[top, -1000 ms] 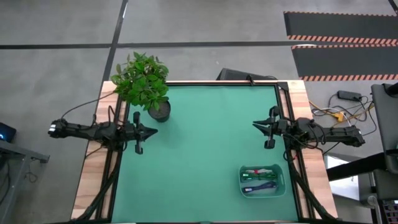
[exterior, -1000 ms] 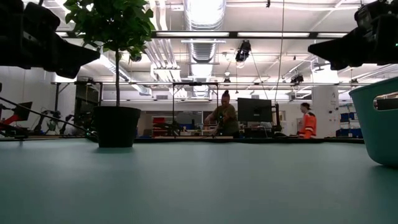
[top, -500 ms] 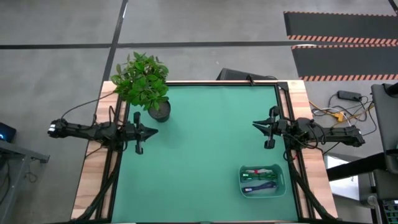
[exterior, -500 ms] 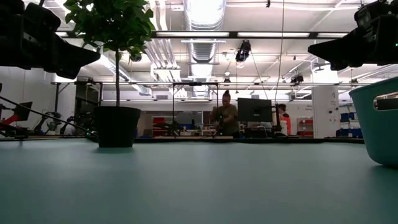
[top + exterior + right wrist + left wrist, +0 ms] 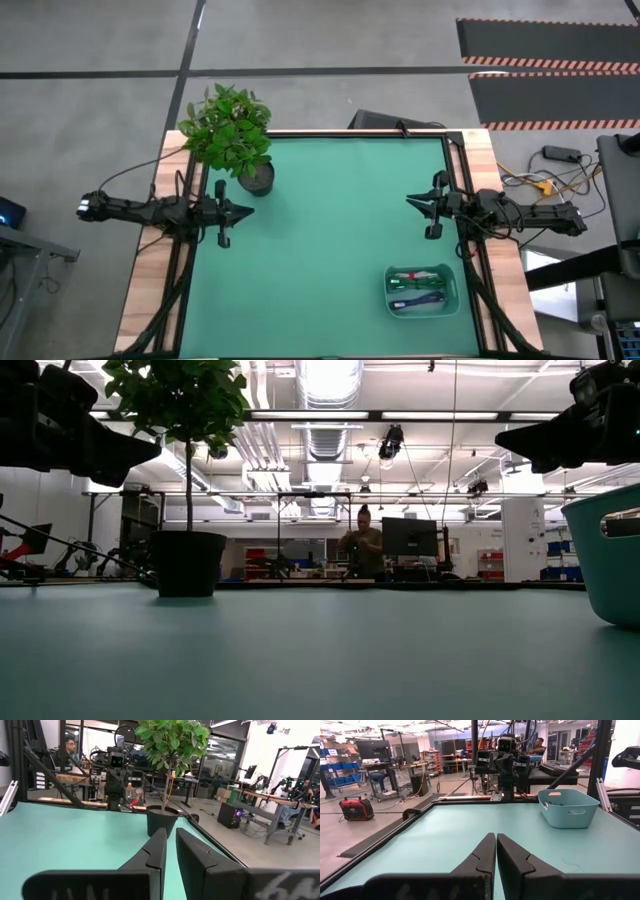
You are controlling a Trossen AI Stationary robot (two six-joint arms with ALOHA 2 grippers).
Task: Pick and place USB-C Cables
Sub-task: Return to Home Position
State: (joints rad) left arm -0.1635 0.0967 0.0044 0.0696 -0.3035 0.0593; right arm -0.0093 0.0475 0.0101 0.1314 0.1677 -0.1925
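Note:
The USB-C cables (image 5: 420, 290) lie together inside a teal bin (image 5: 455, 292) near the table's right near corner. A white-and-red bundle (image 5: 414, 276) lies toward the bin's far side, and blue (image 5: 428, 297) and green (image 5: 399, 305) ones toward its near side. My left gripper (image 5: 248, 211) hovers shut above the table's left side, pointing right. My right gripper (image 5: 408, 199) hovers shut above the right side, pointing left, on the far side of the bin. In the wrist views the left fingers (image 5: 496, 842) and the right fingers (image 5: 171, 837) hold nothing.
A potted plant (image 5: 230, 130) stands at the far left corner, its pot (image 5: 257, 177) just beyond my left gripper. The green mat (image 5: 330, 240) lies bare between the arms. The bin (image 5: 610, 550) shows at the low view's right edge. People stand in the room behind.

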